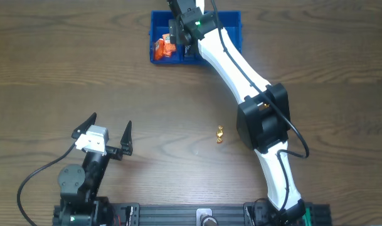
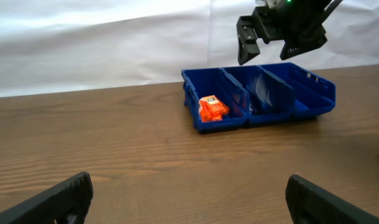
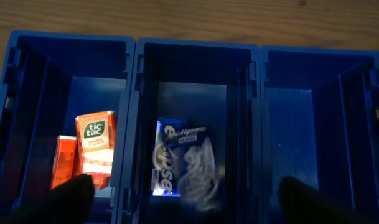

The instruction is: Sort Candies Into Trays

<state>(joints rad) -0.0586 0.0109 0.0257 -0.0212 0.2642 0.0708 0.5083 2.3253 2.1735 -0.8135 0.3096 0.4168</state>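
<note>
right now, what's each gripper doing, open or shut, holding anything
left gripper: open, fingers spread wide, holding nothing.
right gripper: open above the blue tray, holding nothing.

— What do we have beneath our hand [image 3: 189, 208]?
— The blue tray [image 3: 134, 93], three compartments side by side. Our fingers [image 3: 71, 198] stand wide apart, over the two end compartments.
— And between them?
— A blue candy pack [image 3: 177, 162] lies in the middle compartment. By one finger we see two orange candy boxes [image 3: 94, 146], touching. Past the tray, the wooden bench [image 3: 177, 15].
</note>
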